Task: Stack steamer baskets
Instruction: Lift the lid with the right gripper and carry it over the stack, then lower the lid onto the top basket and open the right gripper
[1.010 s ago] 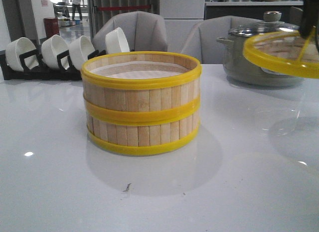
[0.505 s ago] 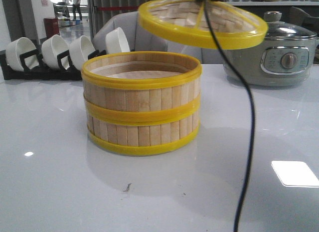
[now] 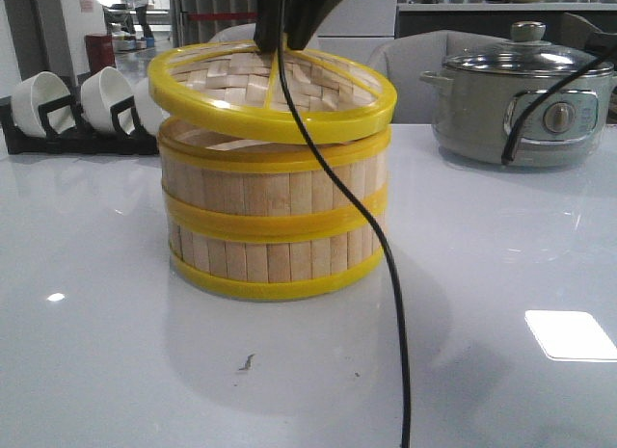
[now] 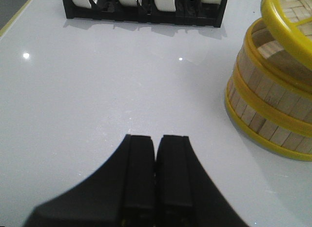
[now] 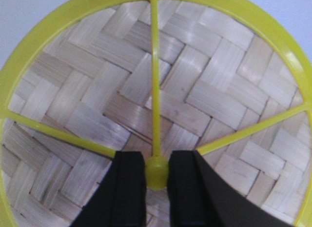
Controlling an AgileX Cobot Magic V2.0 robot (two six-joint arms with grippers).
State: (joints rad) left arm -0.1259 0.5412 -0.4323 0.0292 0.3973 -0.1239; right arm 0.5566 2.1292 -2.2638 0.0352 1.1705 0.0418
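Note:
Two steamer baskets (image 3: 275, 217) stand stacked in the middle of the white table, with pale slat walls and yellow bands; they also show in the left wrist view (image 4: 273, 105). My right gripper (image 5: 157, 171) is shut on the yellow centre knob (image 5: 157, 174) of a woven bamboo lid (image 5: 195, 90) with a yellow rim and spokes. In the front view the lid (image 3: 241, 82) hangs tilted just over the top basket, its left side higher, under the right gripper (image 3: 281, 39). My left gripper (image 4: 156, 144) is shut and empty, over bare table beside the baskets.
A black rack of white bowls (image 3: 87, 106) stands at the back left, also in the left wrist view (image 4: 146, 5). A grey electric pot with a glass lid (image 3: 525, 106) stands at the back right. A black cable (image 3: 390, 275) hangs in front of the baskets.
My right gripper has carried the lid from the far right leftwards and down; it now hangs right over the stacked baskets. The baskets have not moved.

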